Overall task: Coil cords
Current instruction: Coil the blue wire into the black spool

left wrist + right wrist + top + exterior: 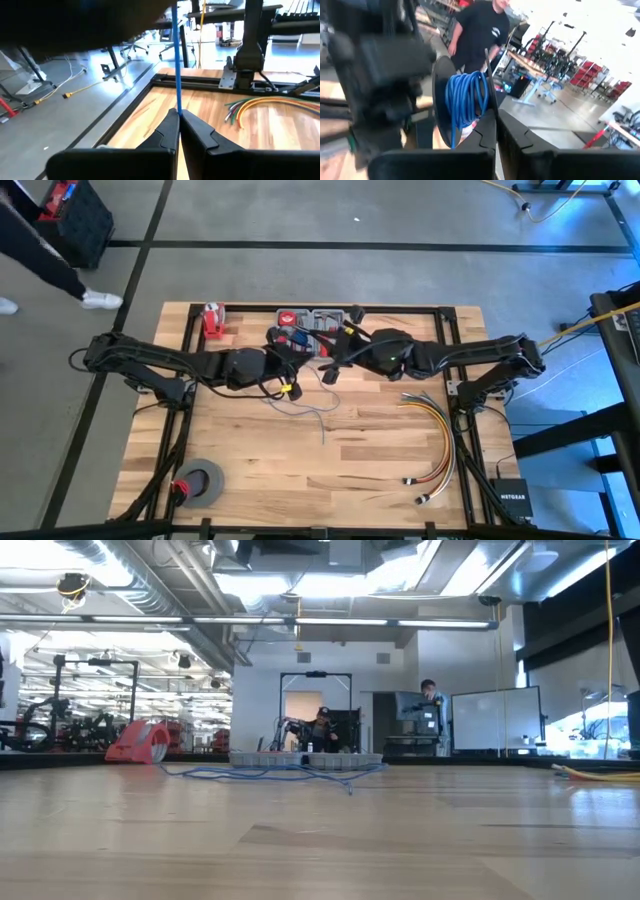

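left gripper (pixel 178 116) jaws pinched on cords (pixel 176 60) above table (pixel 380 470) centre | right gripper (pixel 496 117) jaws clamped beside blue coil | advice — keep tension even, wrap loops neatly

Pale, smooth planked wood table (pixel 340 460) with matt sheen; thin blue plastic-coated cords (pixel 270 773); matt black plastic fingers (pixel 197 132).
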Motion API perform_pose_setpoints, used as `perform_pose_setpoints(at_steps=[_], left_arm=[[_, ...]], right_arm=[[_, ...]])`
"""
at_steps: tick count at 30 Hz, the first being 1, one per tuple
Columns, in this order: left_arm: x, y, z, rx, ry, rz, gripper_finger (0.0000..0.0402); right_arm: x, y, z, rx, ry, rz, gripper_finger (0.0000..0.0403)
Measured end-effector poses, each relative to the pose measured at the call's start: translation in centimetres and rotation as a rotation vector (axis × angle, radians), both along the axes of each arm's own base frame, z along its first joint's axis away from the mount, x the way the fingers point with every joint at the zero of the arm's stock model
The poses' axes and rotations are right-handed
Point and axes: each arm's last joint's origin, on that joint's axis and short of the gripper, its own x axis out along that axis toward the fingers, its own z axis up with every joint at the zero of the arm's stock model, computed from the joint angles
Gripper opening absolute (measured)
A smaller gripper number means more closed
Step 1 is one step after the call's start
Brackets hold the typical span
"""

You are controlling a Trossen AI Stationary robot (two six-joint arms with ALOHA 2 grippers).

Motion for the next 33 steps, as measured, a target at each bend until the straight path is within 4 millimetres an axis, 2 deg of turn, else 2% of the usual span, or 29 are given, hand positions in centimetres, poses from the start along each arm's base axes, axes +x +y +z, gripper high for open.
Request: perform_pose_setpoints(at_steps=[10, 18, 23, 27, 33], left_arm=[[0.0, 0.0, -0.4, 0.003, 0.030, -0.001, 0.0005], [-0.2, 0.1, -0.7, 0.013, 0.070, 0.003, 0.0005], [-0.3, 0.4, -0.7, 0.072, 0.100, 0.039, 0.0005], [-0.9, 1.0, -0.5, 0.124, 0.125, 0.112, 0.0005], [-2.8, 1.0, 0.7, 0.117, 0.141, 0.124, 0.0005]], right_arm=[[-1.4, 0.9, 3.7, -0.033, 0.003, 0.020, 0.0005], [-2.5, 1.7, 5.2, -0.018, 0.079, 0.075, 0.0005], [-3.2, 2.5, 4.6, 0.022, 0.156, 0.142, 0.0005], [-3.5, 2.7, 3.4, 0.070, 0.264, 0.160, 0.0005], [-4.1, 2.4, 0.7, 0.055, 0.463, 0.038, 0.0005]])
